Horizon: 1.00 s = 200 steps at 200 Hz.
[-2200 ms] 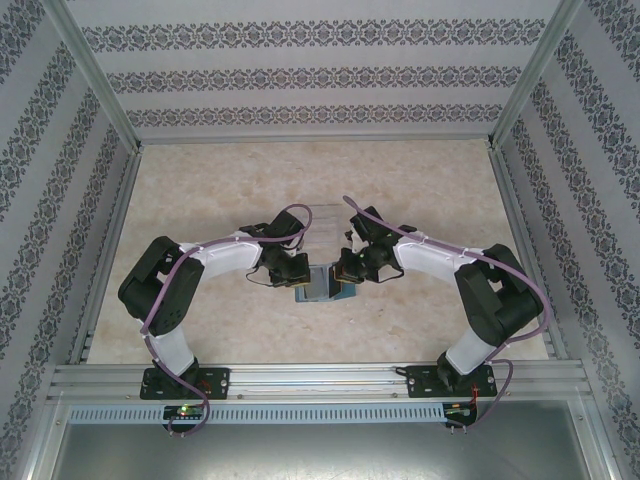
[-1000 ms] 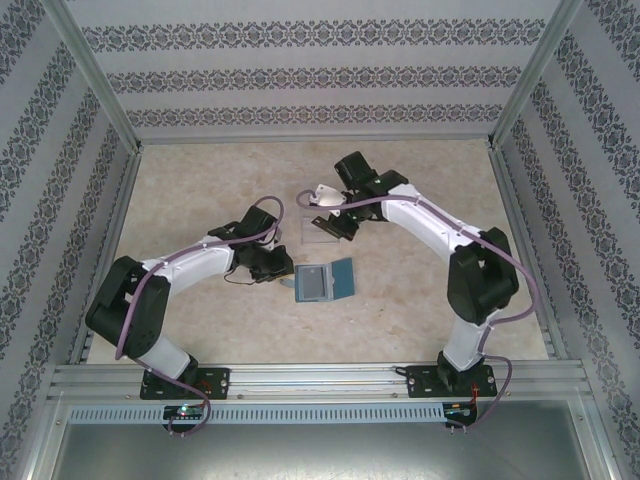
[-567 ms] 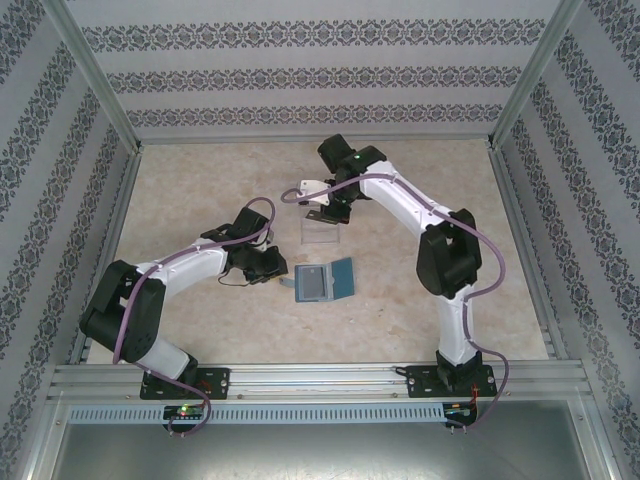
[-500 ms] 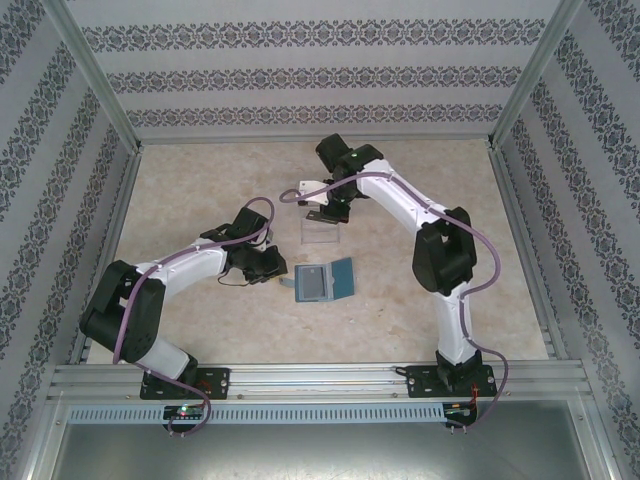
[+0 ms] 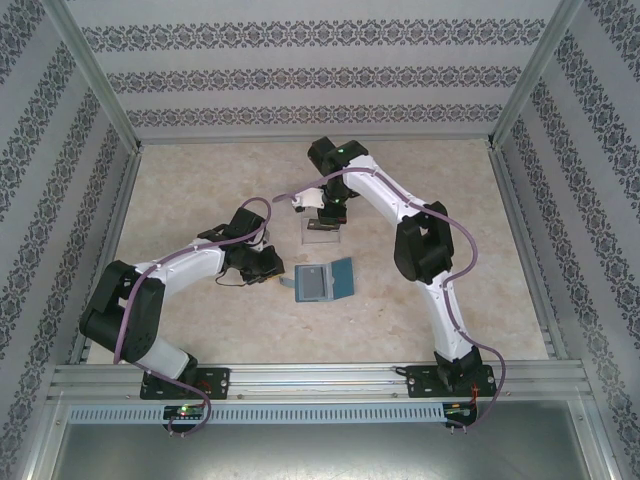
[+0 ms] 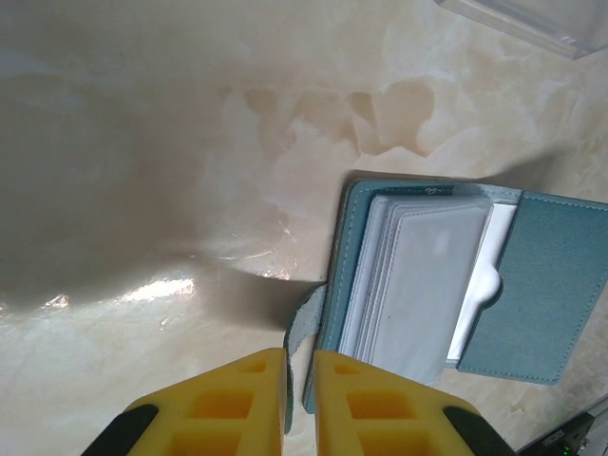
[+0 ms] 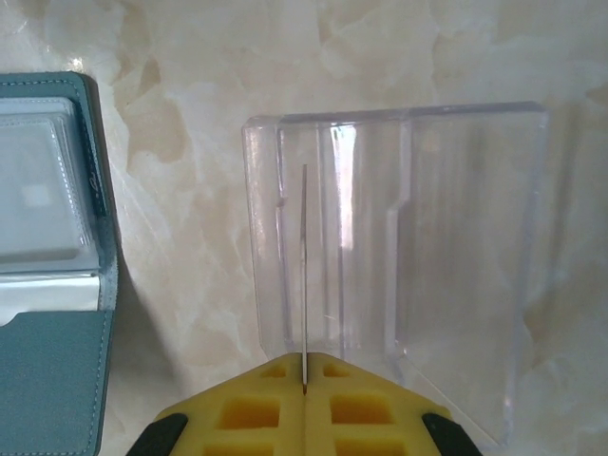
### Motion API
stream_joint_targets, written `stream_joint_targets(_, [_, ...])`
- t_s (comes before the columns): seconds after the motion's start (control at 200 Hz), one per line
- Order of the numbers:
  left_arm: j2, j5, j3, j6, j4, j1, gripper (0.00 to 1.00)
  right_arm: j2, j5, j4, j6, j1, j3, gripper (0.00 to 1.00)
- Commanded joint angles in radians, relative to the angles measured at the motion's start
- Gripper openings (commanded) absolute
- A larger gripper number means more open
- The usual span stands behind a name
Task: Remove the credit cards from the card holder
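Note:
The teal card holder [image 5: 322,282] lies open on the table, with pale cards [image 6: 418,285] stacked in its grey pockets. My left gripper [image 6: 300,353] is slightly open above its short tab strap [image 6: 302,328] at the holder's left edge, also seen from above [image 5: 278,270]. My right gripper [image 7: 304,359] is shut on one thin credit card [image 7: 304,275], seen edge-on, held over the left part of a clear plastic tray [image 7: 399,256]. From above, that card [image 5: 297,198] is hard to make out at the right gripper [image 5: 312,202], over the tray [image 5: 320,236].
The marble-patterned table [image 5: 200,190] is walled by patterned panels on three sides. A metal rail [image 5: 320,375] runs along the near edge with both arm bases. The right arm [image 5: 420,250] arches over the table's middle right.
The right gripper left the card holder with a card and swung back and left to above the clear tray. The left gripper moved up and left, away from the holder.

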Motion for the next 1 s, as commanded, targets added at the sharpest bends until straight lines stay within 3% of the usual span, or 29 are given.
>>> stream_joint_targets(0.0, [-0.028, 0.010, -0.017, -0.015, 0.008, 0.014, 0.16, 0.032, -0.033, -0.087, -0.030, 0.011, 0.043, 0.00])
stream_joint_targets(0.44, [-0.057, 0.005, -0.032, -0.018, -0.003, 0.024, 0.16, 0.145, -0.083, -0.181, -0.037, 0.017, 0.154, 0.00])
stream_joint_targets(0.714, [-0.070, 0.008, -0.040, -0.016, -0.008, 0.030, 0.16, 0.202, -0.074, -0.233, -0.031, 0.009, 0.250, 0.18])
stream_joint_targets(0.994, [-0.073, 0.003, -0.040, -0.019, -0.005, 0.031, 0.16, 0.175, -0.064, -0.209, -0.025, 0.004, 0.281, 0.20])
